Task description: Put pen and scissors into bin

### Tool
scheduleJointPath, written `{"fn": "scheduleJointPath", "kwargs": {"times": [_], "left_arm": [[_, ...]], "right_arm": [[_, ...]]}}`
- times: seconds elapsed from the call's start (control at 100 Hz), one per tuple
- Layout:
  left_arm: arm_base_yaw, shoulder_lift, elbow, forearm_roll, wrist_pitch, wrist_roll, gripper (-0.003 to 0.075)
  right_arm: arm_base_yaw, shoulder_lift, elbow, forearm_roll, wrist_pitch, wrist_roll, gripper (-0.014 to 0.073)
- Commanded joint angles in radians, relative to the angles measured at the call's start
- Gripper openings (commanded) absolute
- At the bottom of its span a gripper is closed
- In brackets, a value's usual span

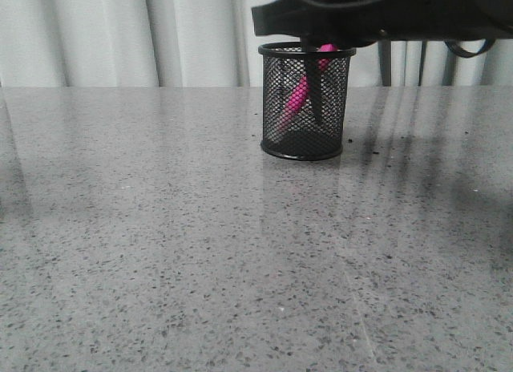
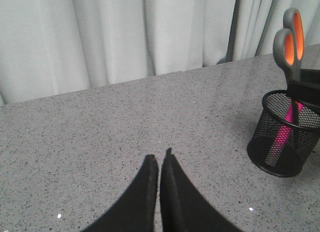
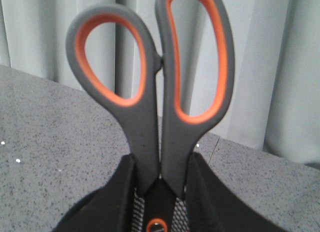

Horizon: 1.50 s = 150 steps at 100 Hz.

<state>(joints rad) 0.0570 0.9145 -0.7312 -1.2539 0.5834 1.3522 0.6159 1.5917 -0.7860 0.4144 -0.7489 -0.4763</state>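
Observation:
The bin [image 1: 304,143] stands on the table at the back middle. The pink pen [image 1: 295,98] leans inside it. The scissors [image 3: 165,92] stand upright with their dark blades [image 1: 316,91] down in the bin and their orange-lined handles above the rim [image 2: 292,42]. My right gripper [image 3: 160,164] is shut on the scissors just below the handles, right over the bin; its fingers [image 3: 122,192] press both sides. My left gripper [image 2: 159,156] is shut and empty, high over the table, well to the left of the bin [image 2: 282,142].
The grey speckled table [image 1: 160,252] stretches wide in front of and beside the bin. White curtains [image 1: 120,35] hang behind the table's back edge. My right arm [image 1: 401,11] reaches across the top right of the front view.

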Motion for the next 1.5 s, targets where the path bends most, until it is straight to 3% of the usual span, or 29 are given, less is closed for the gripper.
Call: {"fn": "scheduleJointPath", "kwargs": {"times": [0.0,0.42,0.54,0.73,0.94,1.12,1.19,1.29,1.42,1.49], "left_arm": [[0.004,-0.011,-0.024,-0.052,-0.012,-0.005,-0.0019],[0.004,-0.011,-0.024,-0.052,-0.012,-0.005,-0.0019],[0.004,-0.011,-0.024,-0.052,-0.012,-0.005,-0.0019],[0.004,-0.011,-0.024,-0.052,-0.012,-0.005,-0.0019],[0.004,-0.011,-0.024,-0.052,-0.012,-0.005,-0.0019],[0.004,-0.011,-0.024,-0.052,-0.014,-0.005,-0.0019],[0.004,-0.011,-0.024,-0.052,-0.018,-0.005,-0.0019],[0.004,-0.011,-0.024,-0.048,-0.022,-0.002,-0.0019],[0.004,-0.011,-0.024,-0.027,-0.028,0.009,-0.0019],[0.008,-0.011,-0.024,-0.022,-0.032,0.010,-0.0019]], "right_arm": [[-0.002,-0.036,-0.008,-0.020,-0.100,-0.001,-0.0070],[-0.002,-0.036,0.033,-0.020,-0.094,-0.001,-0.0055],[-0.002,-0.036,0.033,-0.020,-0.094,-0.001,0.0057],[-0.002,-0.036,0.033,-0.020,-0.096,-0.001,0.0325],[-0.002,-0.071,0.033,-0.020,-0.130,-0.001,0.0347],[-0.002,-0.169,0.033,-0.020,-0.135,-0.001,0.0342],[-0.004,-0.222,0.033,-0.013,-0.137,-0.010,0.0302],[-0.008,-0.301,0.033,0.042,-0.131,-0.114,0.0186],[-0.008,-0.390,0.033,0.205,-0.131,-0.313,-0.0067],[-0.016,-0.442,0.035,0.298,-0.121,-0.380,-0.0076]]}}
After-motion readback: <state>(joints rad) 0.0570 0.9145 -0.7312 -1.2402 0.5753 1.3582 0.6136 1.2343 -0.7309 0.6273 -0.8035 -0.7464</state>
